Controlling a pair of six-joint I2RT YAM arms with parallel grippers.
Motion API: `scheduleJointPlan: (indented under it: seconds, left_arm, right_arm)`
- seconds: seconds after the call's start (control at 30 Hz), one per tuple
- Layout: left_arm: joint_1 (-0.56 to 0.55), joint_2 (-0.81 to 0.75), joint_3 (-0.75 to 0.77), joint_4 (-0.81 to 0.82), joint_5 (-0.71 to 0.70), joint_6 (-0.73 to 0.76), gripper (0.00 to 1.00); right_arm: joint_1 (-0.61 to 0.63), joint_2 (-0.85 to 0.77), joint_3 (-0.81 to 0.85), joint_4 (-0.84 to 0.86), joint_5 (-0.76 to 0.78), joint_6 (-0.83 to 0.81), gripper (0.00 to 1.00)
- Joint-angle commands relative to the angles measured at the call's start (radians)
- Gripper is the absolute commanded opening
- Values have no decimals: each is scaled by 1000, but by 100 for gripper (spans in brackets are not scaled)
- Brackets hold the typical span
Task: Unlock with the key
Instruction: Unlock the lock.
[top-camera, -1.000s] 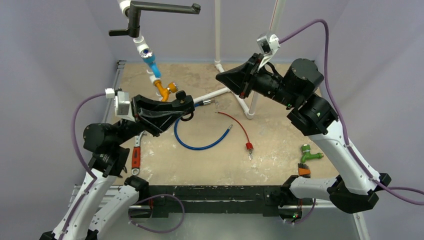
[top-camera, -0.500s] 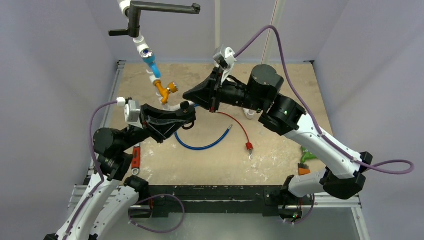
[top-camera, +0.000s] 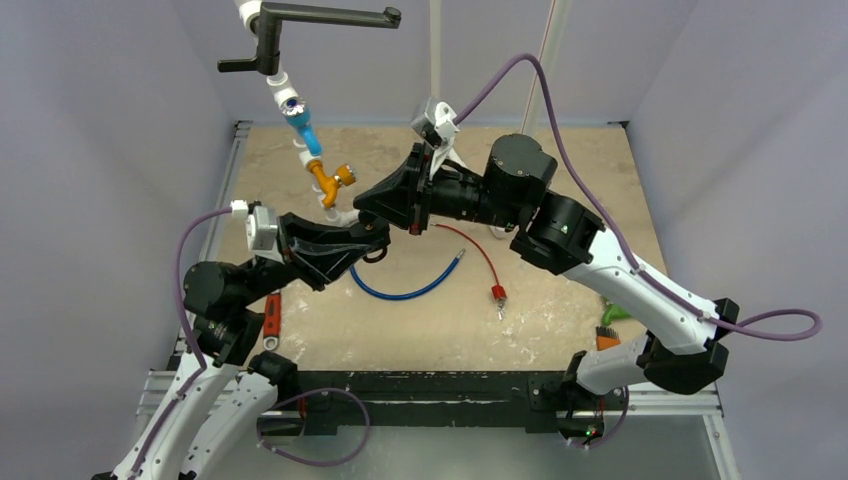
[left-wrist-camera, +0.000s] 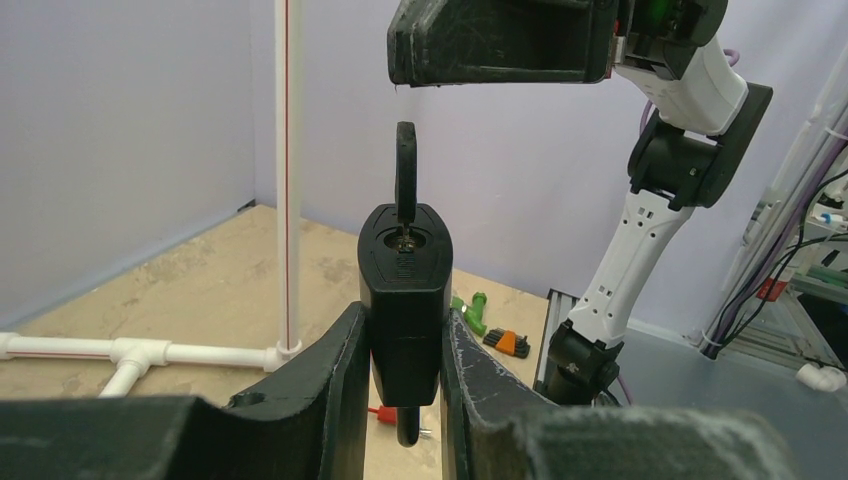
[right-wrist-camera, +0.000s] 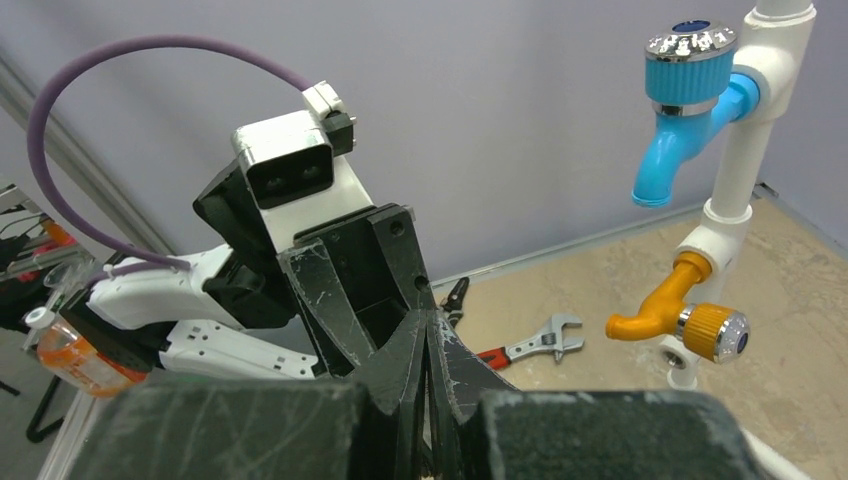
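Directly above the key (left-wrist-camera: 405, 170), just clear of it, hangs the right gripper (right-wrist-camera: 427, 335), fingers pressed together and empty. Key stands vertical in the padlock (left-wrist-camera: 405, 290), which the left gripper (left-wrist-camera: 403, 335) clamps upright above the table (top-camera: 560, 320).

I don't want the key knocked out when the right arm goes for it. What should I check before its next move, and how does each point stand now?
1. Black padlock clamped in the left gripper: ok, upright, keyhole facing up.
2. Black key seated in the keyhole: ok, it stands straight up from it.
3. Right gripper above the key without touching: ok, the left wrist view shows a gap.
4. Right jaws open enough to take the key head: not ok, they look closed in the right wrist view.
5. Jaws lined up with the flat of the key head: cannot tell.
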Motion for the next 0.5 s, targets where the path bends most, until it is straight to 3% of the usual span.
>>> scheduleJointPlan:
  seconds: [0.0, 0.47]
  left_arm:
    - [10, -19, 22, 110, -21, 13, 0]
    - [40, -25, 58, 126, -30, 6, 0]
  right_arm:
    - [15, -12, -9, 3, 36, -14, 0]
    - [50, -49, -177, 43, 78, 20, 0]
